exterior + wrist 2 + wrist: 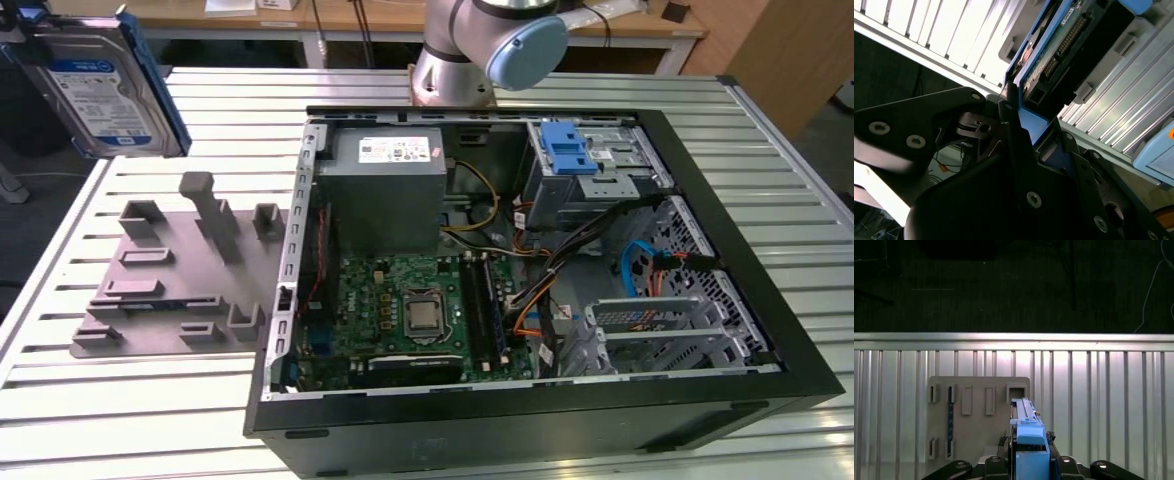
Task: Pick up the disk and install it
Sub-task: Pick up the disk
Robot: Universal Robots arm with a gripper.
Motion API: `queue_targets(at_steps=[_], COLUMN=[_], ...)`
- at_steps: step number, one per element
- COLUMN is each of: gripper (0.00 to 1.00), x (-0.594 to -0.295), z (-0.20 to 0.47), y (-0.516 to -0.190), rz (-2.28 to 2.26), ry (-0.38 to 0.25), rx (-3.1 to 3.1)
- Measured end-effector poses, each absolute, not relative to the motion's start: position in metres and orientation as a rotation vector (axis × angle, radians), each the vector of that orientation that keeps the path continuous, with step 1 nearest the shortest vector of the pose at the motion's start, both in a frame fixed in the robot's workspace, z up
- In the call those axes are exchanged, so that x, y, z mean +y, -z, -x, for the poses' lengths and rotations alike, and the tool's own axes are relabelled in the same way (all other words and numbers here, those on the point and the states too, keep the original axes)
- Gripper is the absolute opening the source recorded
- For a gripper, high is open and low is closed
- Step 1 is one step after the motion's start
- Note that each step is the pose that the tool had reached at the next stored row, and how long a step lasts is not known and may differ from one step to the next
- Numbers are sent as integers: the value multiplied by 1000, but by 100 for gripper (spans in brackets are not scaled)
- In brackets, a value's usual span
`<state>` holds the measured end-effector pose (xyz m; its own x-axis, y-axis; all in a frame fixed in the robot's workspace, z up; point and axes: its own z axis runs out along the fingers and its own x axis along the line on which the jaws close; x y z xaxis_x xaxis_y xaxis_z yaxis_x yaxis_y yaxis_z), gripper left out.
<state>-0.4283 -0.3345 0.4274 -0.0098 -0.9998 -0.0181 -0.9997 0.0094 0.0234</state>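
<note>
The disk (pixel 100 90), silver-gray with a blue-and-white label and blue side rails, hangs high above the table at the exterior view's far left, beyond the gray holder plate (pixel 174 280). In the first wrist view the disk (pixel 1026 440) shows edge-on with its blue rail, above the holder plate (pixel 979 410). My gripper (pixel 1029 462) is shut on the disk, a black finger pressed to each side. The second wrist view shows the gripper (pixel 1029 117) clamped on the disk's (pixel 1064 45) end, with the circuit-board side showing.
The open computer case (pixel 747 330) lies on the slatted metal table (pixel 200 100). It holds a gray power supply (pixel 380 185), a motherboard (pixel 414 310) and a metal drive cage with a blue latch (pixel 574 150). The arm's base (pixel 461 60) stands behind the case.
</note>
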Motion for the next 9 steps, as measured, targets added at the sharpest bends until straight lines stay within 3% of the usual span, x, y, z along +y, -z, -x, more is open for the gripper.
queue_targets(at_steps=[9], gripper=[36], x=[-335], z=[428], y=[-447], rz=[-2209], ry=[45], rx=[-2230])
